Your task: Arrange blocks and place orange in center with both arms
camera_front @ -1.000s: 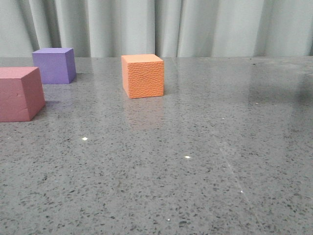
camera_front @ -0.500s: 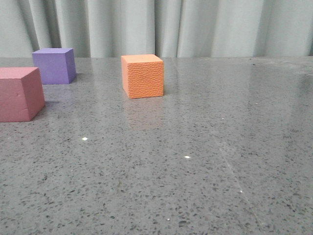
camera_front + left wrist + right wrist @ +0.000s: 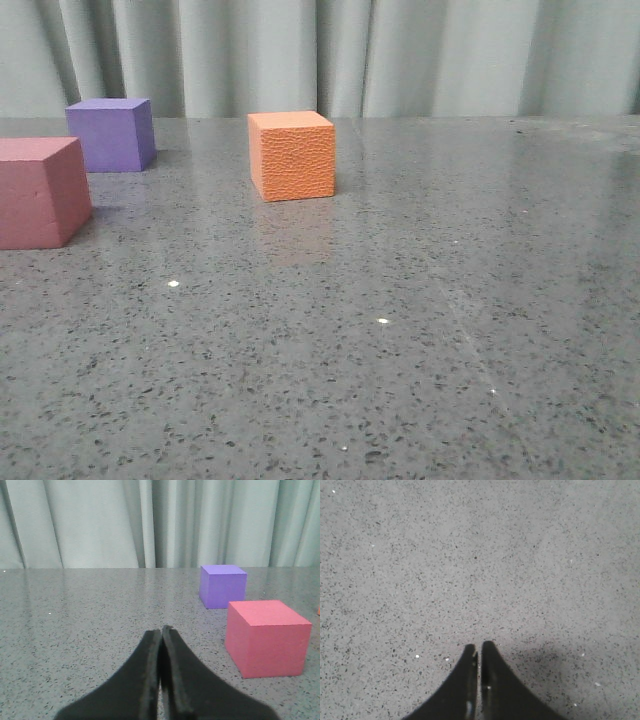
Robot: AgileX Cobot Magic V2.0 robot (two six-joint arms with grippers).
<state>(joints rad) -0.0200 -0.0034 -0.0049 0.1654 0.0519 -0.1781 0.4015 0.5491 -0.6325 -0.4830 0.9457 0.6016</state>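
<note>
Orange cube (image 3: pixel 292 155) stands on the desk (image 3: pixel 400 350) toward the far side, roughly mid-width in the front view, flat on one face with its pebbled side toward the camera. Nothing touches it. The purple cube (image 3: pixel 111 133) sits farther back and off to the left, well apart from it, and the pinkish-red cube (image 3: pixel 40 192) lies nearer and at the left edge of that view, partly cut off. From the left wrist view, the purple (image 3: pixel 222 585) and the pinkish-red (image 3: pixel 267 637) cubes are near each other but not touching, the red one closer to the camera.

So both side blocks are bunched on the left, and the orange has no block to its right. By my reading, the row with orange in the middle is not yet formed; one of the left pair would need to go to the far side of the orange.

Left gripper (image 3: pixel 161 630) hovers low over bare desk, short of the red cube and to one side, its jaws pressed together and holding nothing. Right gripper (image 3: pixel 479 647) points down at empty speckled stone, its jaws likewise closed on nothing; no block shows in its view. Neither arm appears in the front view, so both seem parked back from the blocks.
</note>
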